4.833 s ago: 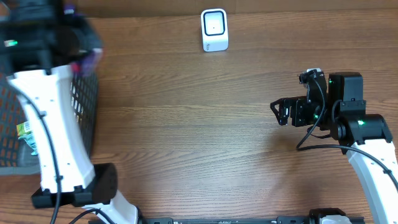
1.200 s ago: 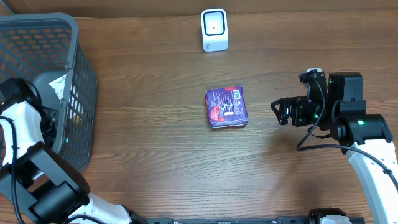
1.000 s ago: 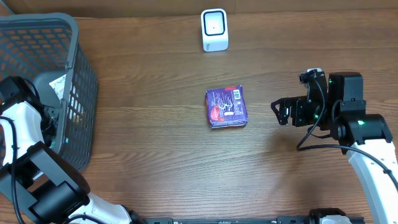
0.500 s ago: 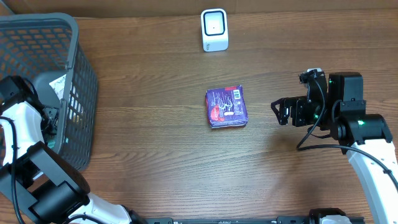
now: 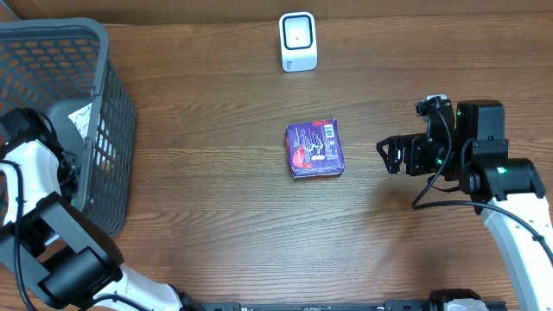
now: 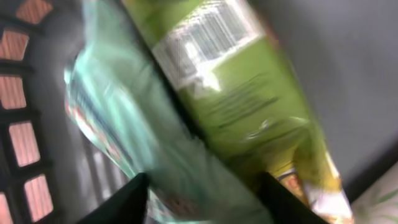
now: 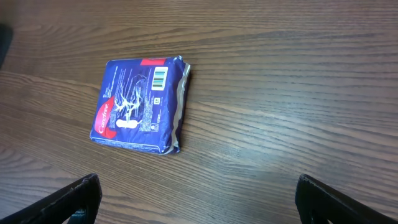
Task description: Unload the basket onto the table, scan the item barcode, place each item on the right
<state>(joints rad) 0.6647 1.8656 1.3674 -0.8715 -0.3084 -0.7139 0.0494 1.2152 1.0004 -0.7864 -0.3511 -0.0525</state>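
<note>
Overhead, shows a wooden table (image 5: 216, 242) with a flat purple packet (image 5: 314, 149) lying near its middle, printed face up, its barcode (image 7: 160, 78) facing the ceiling. Places a small white barcode scanner (image 5: 298, 41) at 12 o'clock from that packet, well apart, near the table's far edge. Sets a dark grey mesh basket (image 5: 117, 130) at 9 o'clock, also well apart. Finds the right gripper (image 5: 389, 155) at 3 o'clock from the purple packet, near but not touching, spread wide with nothing between the fingers. From the right wrist, shows two black fingertips (image 7: 78, 199) in the lower corners and the purple packet at about 11 o'clock on bare wood. Hides the left gripper (image 6: 202, 196) from overhead, with only the white left arm (image 5: 34, 181) reaching down into the basket. From the left wrist, gives a blurred close view of heaped packets: a green packet (image 6: 249, 106) running from 12 to 5 o'clock with a white barcode label (image 6: 205, 37) near its top, and a pale teal packet (image 6: 112, 130) at 9 o'clock, pressed against it. Shows the left fingertips apart at the lower edge with the teal packet between them; cannot tell through the blur whether gripping it or merely straddling it.
</note>
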